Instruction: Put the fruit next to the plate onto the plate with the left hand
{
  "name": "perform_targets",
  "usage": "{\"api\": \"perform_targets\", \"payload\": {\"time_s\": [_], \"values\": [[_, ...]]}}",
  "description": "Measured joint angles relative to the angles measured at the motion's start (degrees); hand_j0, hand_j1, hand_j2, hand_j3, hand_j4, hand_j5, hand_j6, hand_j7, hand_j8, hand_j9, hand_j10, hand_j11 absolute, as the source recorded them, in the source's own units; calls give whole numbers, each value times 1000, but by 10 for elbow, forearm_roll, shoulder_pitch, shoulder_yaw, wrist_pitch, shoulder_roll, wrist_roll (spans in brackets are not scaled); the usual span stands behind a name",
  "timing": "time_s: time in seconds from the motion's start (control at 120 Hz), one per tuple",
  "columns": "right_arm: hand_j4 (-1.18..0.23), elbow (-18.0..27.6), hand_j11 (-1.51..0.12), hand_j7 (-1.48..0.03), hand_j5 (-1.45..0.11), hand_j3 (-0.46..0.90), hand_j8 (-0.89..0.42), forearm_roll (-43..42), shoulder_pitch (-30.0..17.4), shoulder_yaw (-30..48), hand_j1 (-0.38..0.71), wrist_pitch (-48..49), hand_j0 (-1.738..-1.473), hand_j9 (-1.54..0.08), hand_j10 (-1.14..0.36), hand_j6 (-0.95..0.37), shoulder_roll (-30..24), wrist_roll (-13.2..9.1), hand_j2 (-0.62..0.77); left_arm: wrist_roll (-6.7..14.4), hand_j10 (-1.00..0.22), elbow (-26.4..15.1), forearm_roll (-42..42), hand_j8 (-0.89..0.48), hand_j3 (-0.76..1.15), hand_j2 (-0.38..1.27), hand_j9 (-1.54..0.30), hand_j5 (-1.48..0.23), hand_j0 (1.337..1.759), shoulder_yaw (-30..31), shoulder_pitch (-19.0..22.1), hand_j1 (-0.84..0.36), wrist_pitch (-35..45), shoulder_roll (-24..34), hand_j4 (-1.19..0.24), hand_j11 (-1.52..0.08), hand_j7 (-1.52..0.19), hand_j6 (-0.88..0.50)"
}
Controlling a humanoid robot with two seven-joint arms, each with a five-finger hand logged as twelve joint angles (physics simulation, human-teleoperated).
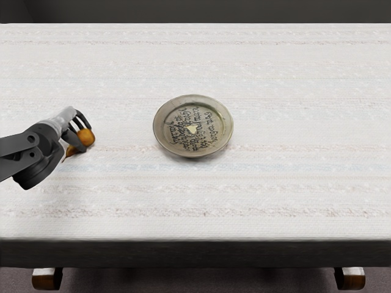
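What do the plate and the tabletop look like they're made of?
Plate: likely glazed ceramic or dull metal, grey-olive with a soft sheen and dark lettering. Tabletop: pale, matte, faintly striped, perhaps whitewashed wood or cloth; hard to tell.

left hand (69, 125) curls over the orange fruit (88, 138) on the table (275, 195), well apart from the plate (159, 126).

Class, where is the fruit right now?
Head view, left side: the fruit is gripped in the left hand, well left of the plate.
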Motion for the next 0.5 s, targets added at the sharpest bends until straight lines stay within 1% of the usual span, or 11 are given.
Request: {"api": "perform_targets", "payload": {"time_s": [0.15, 0.158, 0.167, 0.258, 0.308, 0.333, 0.342, 0.392, 0.5], "values": [[0, 0, 0, 0, 0, 0, 0, 0, 0, 0, -349, 0, -1658, 0, 0, 0, 0, 0, 0, 0, -726, 0, 1, -541, 0, 331, -975, -964, 1652, 0, 0, -295, -1, 0, -593, -971, -972, -448], [0, 0, 0, 0, 0, 0, 0, 0, 0, 0, -349, 0, -1658, 0, 0, 0, 0, 0, 0, 0, -726, 0, 1, -541, 0, 322, -976, -963, 1652, 0, 0, -291, -1, 0, -594, -972, -973, -450], [0, 0, 0, 0, 0, 0, 0, 0, 0, 0, -349, 0, -1658, 0, 0, 0, 0, 0, 0, 1, -727, 0, 1, -541, 0, 267, -977, -966, 1651, 0, 0, -276, -1, 0, -595, -973, -975, -450], [0, 0, 0, 0, 0, 0, 0, 0, 0, 0, -349, 0, -1658, 0, 0, 0, 0, 0, 0, 0, -721, 0, 0, -503, 0, 223, -995, -979, 1649, 0, 0, -277, -3, 0, -555, -994, -992, -411], [0, 0, 0, 0, 0, 0, 0, 0, 0, 0, -349, 0, -1658, 0, 0, 0, 0, 0, 0, -1, -720, 0, -10, -500, 0, 255, -999, -989, 1650, -1, -5, -301, -3, 0, -538, -1001, -995, -376], [0, 0, 0, 0, 0, 0, 0, 0, 0, 0, -349, 0, -1658, 0, 0, 0, 0, 0, 0, -2, -720, 0, -20, -497, 0, 288, -998, -990, 1651, -2, -11, -312, -2, 0, -537, -1002, -995, -385], [0, 0, 0, 0, 0, 0, 0, 0, 0, 0, -349, 0, -1658, 0, 0, 0, 0, 0, 0, -2, -720, 0, -24, -524, 0, 293, -998, -986, 1651, -3, -13, -313, -2, 0, -543, -1002, -992, -384], [0, 0, 0, 0, 0, 0, 0, 0, 0, 0, -349, 0, -1658, 0, 0, 0, 0, 0, 0, -2, -721, 0, -49, -511, 0, 311, -998, -984, 1652, -6, -24, -326, -2, 0, -543, -1004, -990, -393], [0, 0, 0, 0, 0, 0, 0, 0, 0, 0, -349, 0, -1658, 0, 0, 0, 0, 0, 0, -3, -721, 6, -105, -505, 0, 332, -997, -985, 1654, -24, -30, -338, -4, 0, -537, -1006, -993, -386]]}}
